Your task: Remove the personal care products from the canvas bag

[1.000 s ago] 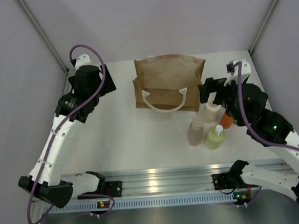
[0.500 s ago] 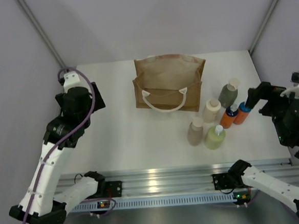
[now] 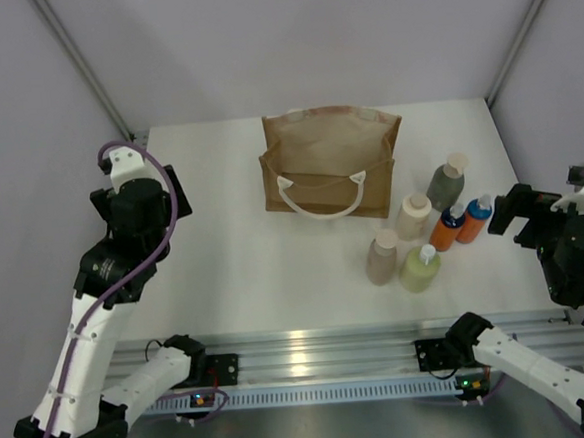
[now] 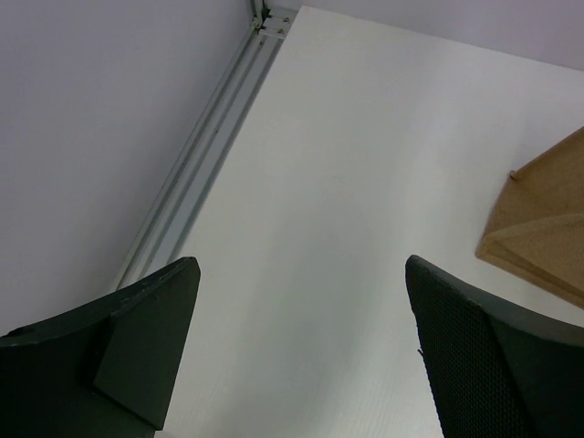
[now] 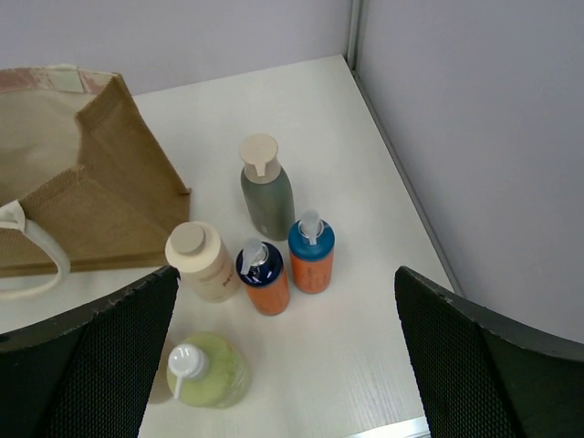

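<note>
**Bottles lie on the right arm's side**

Six bottles (image 3: 412,218) stand upright just right of the bag (image 3: 330,166). The right gripper (image 3: 510,214), spread and empty, is further right of the bag, beyond them. The left gripper (image 4: 301,269), also spread and empty, is well to the bag's left.

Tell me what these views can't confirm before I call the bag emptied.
1. Canvas bag interior: top view shows only its outside and sagging mouth; right wrist view cuts it at the left edge; left wrist view catches one corner.
2. Tan bottle: right wrist view, mostly behind a finger of the right hand.
3. Print on the grey-green bottle: too small in every view.
</note>
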### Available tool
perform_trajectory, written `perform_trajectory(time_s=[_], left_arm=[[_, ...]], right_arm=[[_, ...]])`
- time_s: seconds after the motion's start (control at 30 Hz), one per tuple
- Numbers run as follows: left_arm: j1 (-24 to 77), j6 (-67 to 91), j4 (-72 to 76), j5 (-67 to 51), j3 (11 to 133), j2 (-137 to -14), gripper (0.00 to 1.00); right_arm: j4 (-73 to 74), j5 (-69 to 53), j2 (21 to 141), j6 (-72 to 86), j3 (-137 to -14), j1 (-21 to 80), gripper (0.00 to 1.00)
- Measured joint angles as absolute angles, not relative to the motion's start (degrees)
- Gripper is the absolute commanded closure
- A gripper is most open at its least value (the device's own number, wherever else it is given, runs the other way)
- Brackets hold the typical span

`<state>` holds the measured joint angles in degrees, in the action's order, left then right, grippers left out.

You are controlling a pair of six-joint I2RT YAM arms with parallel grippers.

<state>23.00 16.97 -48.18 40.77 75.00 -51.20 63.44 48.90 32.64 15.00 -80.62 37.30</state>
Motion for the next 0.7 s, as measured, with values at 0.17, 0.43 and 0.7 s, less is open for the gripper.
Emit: perform_trajectory(time_s=[0.17,0.43,0.7], left_arm=[[23.0,16.7,-48.3,41.6,76.5,-52.6,0.02],[23.0,18.1,-48.3,41.3,77.6,-53.0,0.01],[23.0,18.1,-48.3,40.9,77.6,-53.0,0.02]], right_arm=[[63.3,49.5,32.4,14.5,-80.2,37.3,0.01],[62.5,49.8,31.5,14.0,-79.3,37.3,0.0],[62.5,50.1,30.9,14.0,-78.4,37.3,0.01]])
